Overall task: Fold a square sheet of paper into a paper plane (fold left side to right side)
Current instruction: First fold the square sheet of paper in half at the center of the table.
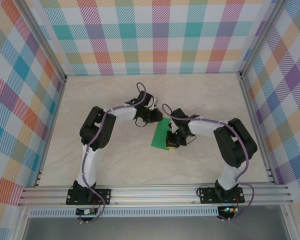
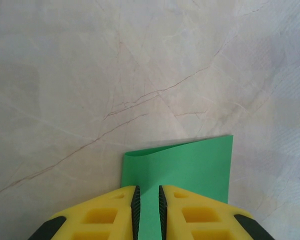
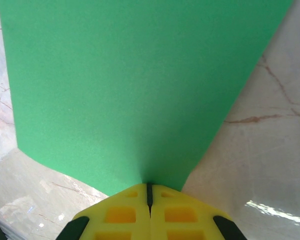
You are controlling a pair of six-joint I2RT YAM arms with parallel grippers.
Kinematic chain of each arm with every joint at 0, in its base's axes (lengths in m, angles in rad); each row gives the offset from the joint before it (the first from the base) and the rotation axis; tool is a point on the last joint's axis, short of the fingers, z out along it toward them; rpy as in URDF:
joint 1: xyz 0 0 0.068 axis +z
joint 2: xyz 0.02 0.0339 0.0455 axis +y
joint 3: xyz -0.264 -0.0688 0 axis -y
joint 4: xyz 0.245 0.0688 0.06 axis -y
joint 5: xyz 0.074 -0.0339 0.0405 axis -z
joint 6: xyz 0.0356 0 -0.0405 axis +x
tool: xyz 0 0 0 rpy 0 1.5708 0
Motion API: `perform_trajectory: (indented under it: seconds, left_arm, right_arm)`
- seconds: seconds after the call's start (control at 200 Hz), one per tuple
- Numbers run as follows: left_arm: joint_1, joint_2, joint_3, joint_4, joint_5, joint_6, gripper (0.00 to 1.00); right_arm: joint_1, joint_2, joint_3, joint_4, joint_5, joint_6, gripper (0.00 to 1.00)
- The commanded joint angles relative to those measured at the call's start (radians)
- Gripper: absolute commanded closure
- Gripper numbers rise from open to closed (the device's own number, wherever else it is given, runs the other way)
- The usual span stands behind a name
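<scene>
My right hand (image 3: 150,187) is pressed together on the near edge of the square sheet of thin bright-green paper (image 3: 130,85), which fans up and away from it, lifted off the pale marbled desk (image 3: 270,150) on that side. My left hand (image 2: 147,189) sits at the opposite end, narrowly parted, with green showing through the slit. I cannot tell whether it nips the sheet or only presses it down. The paper lies mid-desk between my two arms, seemingly doubled over. It looks light, limp and easily creased, so I judge edges and corners the best places to hold it. The grip should be gentle, since a hard tug could tear or wrinkle it.
</scene>
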Motion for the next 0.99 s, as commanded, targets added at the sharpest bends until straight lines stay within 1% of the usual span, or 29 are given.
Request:
perform_trajectory:
  seconds: [0.0,0.16,0.31,0.415,0.425,0.47,0.575,0.65,0.765,0.805,0.83,0.99]
  left_arm:
    - [-0.003,0.047,0.037,-0.032,-0.042,0.028,0.79]
    - [-0.001,0.067,0.04,-0.046,-0.077,0.034,0.8]
    - [0.021,0.046,0.048,-0.073,-0.102,0.056,0.79]
    - [0.046,0.032,0.091,-0.088,-0.087,0.067,0.79]
    - [0.047,0.032,0.096,-0.114,-0.085,0.067,0.78]
    - [0.056,0.032,0.124,-0.134,-0.078,0.071,0.78]
    - [0.066,0.02,0.179,-0.159,-0.067,0.081,0.77]
    - [0.067,-0.004,0.184,-0.159,-0.052,0.082,0.77]
    - [0.062,-0.076,0.111,-0.112,-0.013,0.068,0.77]
    - [0.057,-0.109,0.062,-0.106,-0.001,0.065,0.77]
    - [0.052,-0.13,0.032,-0.063,0.005,0.062,0.77]
    - [0.011,-0.249,-0.18,0.035,0.069,0.037,0.79]
  right_arm:
    - [0.006,0.085,-0.051,-0.092,0.134,-0.025,0.99]
    - [0.005,0.084,-0.051,-0.095,0.133,-0.026,0.99]
    - [0.007,0.081,-0.052,-0.096,0.132,-0.027,0.99]
    - [0.006,0.082,-0.053,-0.093,0.13,-0.027,0.99]
    - [0.005,0.082,-0.053,-0.092,0.13,-0.028,0.99]
    - [0.005,0.082,-0.053,-0.091,0.128,-0.026,0.99]
    - [0.005,0.083,-0.05,-0.093,0.128,-0.026,0.99]
    - [0.005,0.081,-0.048,-0.095,0.13,-0.026,0.99]
    - [0.005,0.081,-0.048,-0.094,0.131,-0.026,0.99]
    - [0.005,0.082,-0.048,-0.093,0.13,-0.026,0.99]
    - [0.006,0.083,-0.047,-0.093,0.128,-0.026,0.99]
    - [0.006,0.087,-0.041,-0.096,0.13,-0.029,0.99]
